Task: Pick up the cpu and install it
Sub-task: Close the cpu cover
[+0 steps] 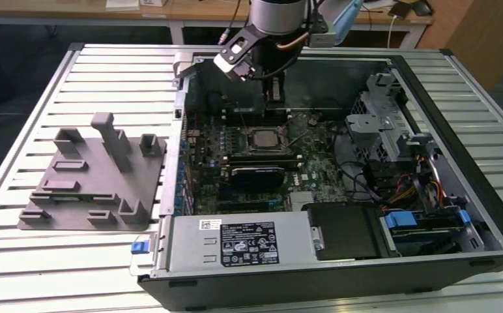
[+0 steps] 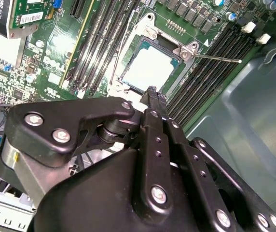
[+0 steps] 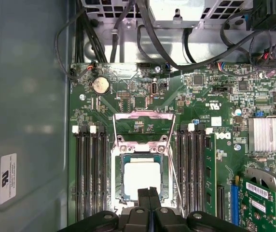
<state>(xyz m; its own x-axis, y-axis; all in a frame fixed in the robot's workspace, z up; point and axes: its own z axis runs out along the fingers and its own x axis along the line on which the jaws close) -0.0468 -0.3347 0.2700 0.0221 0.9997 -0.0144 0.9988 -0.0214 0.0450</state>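
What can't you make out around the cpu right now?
1. First wrist view: the edge of the cpu nearest the gripper is hidden behind the fingers.
2. Second wrist view: the fingers overlap part of one cpu edge, so full seating is unclear.
3. Exterior view: the cpu is too small to judge whether it sits flat.

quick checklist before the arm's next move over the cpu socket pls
1. cpu lying in the socket: ok.
2. cpu seated flat with corners aligned: cannot tell.
3. gripper empty: ok, its fingers are shut together with nothing between them.
4. fingers apart from the cpu: ok; they are held above it, though they overlap its edge in both wrist views.
5. retention frame closed over the cpu: not ok, it is swung open.
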